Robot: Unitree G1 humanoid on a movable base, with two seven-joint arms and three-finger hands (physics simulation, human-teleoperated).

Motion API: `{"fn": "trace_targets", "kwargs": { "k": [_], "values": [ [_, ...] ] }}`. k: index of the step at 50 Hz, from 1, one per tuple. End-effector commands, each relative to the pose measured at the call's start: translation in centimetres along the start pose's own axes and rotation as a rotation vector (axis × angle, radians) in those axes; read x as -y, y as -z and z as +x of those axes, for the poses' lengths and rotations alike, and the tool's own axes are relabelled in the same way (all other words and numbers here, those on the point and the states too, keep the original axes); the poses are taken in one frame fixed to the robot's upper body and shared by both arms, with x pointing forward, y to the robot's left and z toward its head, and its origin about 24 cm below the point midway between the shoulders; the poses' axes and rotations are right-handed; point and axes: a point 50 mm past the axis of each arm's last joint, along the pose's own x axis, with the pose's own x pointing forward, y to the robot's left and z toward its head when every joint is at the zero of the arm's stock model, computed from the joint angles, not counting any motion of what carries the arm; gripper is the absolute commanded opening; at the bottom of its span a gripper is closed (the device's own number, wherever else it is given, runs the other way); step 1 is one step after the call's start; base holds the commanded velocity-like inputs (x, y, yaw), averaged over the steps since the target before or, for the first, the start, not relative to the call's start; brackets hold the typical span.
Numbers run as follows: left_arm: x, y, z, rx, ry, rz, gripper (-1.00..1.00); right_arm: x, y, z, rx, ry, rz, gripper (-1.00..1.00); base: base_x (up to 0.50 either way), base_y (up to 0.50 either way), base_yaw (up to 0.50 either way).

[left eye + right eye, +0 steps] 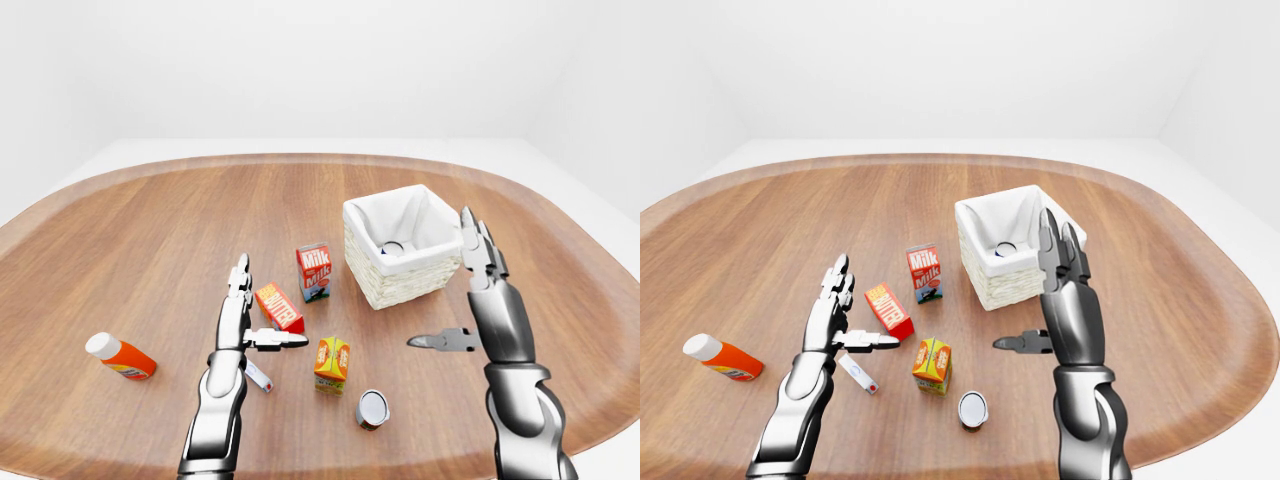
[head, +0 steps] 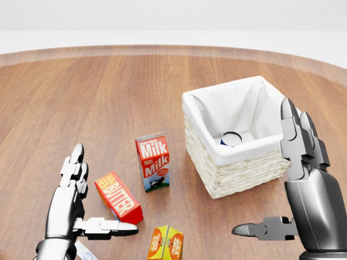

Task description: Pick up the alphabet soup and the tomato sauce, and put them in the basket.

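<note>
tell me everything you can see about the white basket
The basket is a square, open-topped box of pale woven wicker, lined with white cloth that folds over its rim. It stands upright on the wooden table, turned so one corner faces the bottom of the head view. Inside, a can with a white top and dark blue rim lies against the lining. The milk carton stands apart to its left. The right hand hovers open beside its right side, not touching it.

A can (image 1: 1006, 247), label unreadable, lies inside the basket (image 1: 1012, 280); another can (image 1: 973, 408) lies on the table (image 1: 760, 250).
</note>
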Motion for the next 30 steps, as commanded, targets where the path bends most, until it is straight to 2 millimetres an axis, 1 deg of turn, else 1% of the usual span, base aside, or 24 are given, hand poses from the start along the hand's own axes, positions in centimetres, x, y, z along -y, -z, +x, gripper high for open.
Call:
{"fn": "trace_targets", "kwargs": {
  "k": [1, 2, 3, 5, 6, 8, 10, 12, 14, 15, 16, 17, 18, 19, 22, 23, 24, 26, 27, 29, 30],
  "values": [
    [0.0, 0.0, 0.1, 0.009, 0.009, -0.019, 1.0, -0.8, 0.9, -1.9, -0.043, -0.046, 0.079, 1.0, 0.0, 0.0, 0.0],
    [0.0, 0.0, 0.1, 0.009, 0.009, -0.019, 1.0, -0.8, 0.9, -1.9, -0.044, -0.046, 0.081, 1.0, 0.0, 0.0, 0.0],
    [0.0, 0.0, 0.2, 0.008, 0.009, -0.02, 1.0, -1.4, 1.6, -2.3, -0.083, -0.059, 0.107, 1.0, 0.0, 0.0, 0.0],
    [0.0, 0.0, 0.2, 0.009, 0.008, -0.02, 1.0, -1.6, 1.6, -2.6, -0.091, -0.076, 0.124, 1.0, 0.0, 0.0, 0.0],
    [0.0, -0.1, 0.1, 0.009, 0.008, -0.02, 1.0, -2.2, 2.2, -3.1, -0.128, -0.084, 0.137, 1.0, 0.0, 0.0, 0.0],
    [0.0, 0.0, 0.2, 0.008, 0.007, -0.02, 1.0, -2.7, 2.5, -3.4, -0.149, -0.107, 0.176, 1.0, 0.0, 0.0, 0.0],
    [0.0, 0.0, 0.2, 0.008, 0.007, -0.021, 1.0, -3.1, 3.0, -3.7, -0.174, -0.111, 0.173, 1.0, 0.0, 0.0, 0.0],
    [0.0, 0.0, 0.1, 0.008, 0.007, -0.021, 1.0, -3.9, 3.9, -4.2, -0.222, -0.125, 0.171, 1.0, 0.0, 0.0, 0.0],
    [0.0, -0.1, 0.1, 0.009, 0.007, -0.021, 1.0, -4.2, 4.2, -4.5, -0.238, -0.133, 0.166, 1.0, 0.0, 0.0, 0.0],
    [0.0, 0.0, 0.1, 0.009, 0.007, -0.021, 1.0, -5.0, 5.1, -5.0, -0.282, -0.141, 0.158, 1.0, 0.0, 0.0, 0.0],
    [0.0, 0.0, 0.1, 0.009, 0.007, -0.02, 1.0, -5.2, 5.2, -5.1, -0.29, -0.144, 0.157, 1.0, 0.0, 0.0, 0.0],
    [0.0, 0.0, 0.1, 0.009, 0.007, -0.02, 1.0, -4.8, 4.7, -4.9, -0.266, -0.142, 0.168, 1.0, 0.0, 0.0, 0.0],
    [0.0, 0.0, 0.1, 0.009, 0.007, -0.02, 1.0, -5.2, 5.2, -5.1, -0.291, -0.147, 0.165, 1.0, 0.0, 0.0, 0.0],
    [0.0, 0.0, 0.1, 0.01, 0.007, -0.02, 1.0, -5.1, 4.8, -5.1, -0.279, -0.15, 0.171, 1.0, 0.0, 0.0, 0.0],
    [0.0, 0.0, 0.1, 0.01, 0.007, -0.02, 1.0, -6.0, 5.8, -5.7, -0.327, -0.163, 0.16, 1.0, 0.0, 0.0, 0.0],
    [0.0, 0.0, 0.1, 0.01, 0.008, -0.019, 1.0, -5.7, 5.3, -5.5, -0.304, -0.163, 0.174, 1.0, 0.0, 0.0, 0.0],
    [0.0, -0.1, 0.1, 0.011, 0.008, -0.019, 1.0, -6.0, 5.9, -5.7, -0.328, -0.166, 0.165, 1.0, 0.0, 0.0, 0.0],
    [0.0, -0.1, 0.1, 0.012, 0.008, -0.018, 1.0, -5.6, 5.3, -5.4, -0.303, -0.163, 0.174, 1.0, 0.0, 0.0, 0.0],
    [0.0, -0.1, 0.1, 0.012, 0.008, -0.018, 1.0, -6.1, 6.1, -5.8, -0.338, -0.166, 0.164, 1.0, 0.0, 0.0, 0.0],
    [0.0, -0.1, 0.0, 0.012, 0.009, -0.018, 1.0, -6.3, 6.6, -6.0, -0.358, -0.165, 0.159, 1.0, 0.0, 0.0, 0.0],
    [0.0, -0.1, 0.0, 0.013, 0.009, -0.018, 1.0, -5.9, 6.0, -5.7, -0.333, -0.163, 0.17, 1.0, 0.0, 0.0, 0.0]
  ]
}}
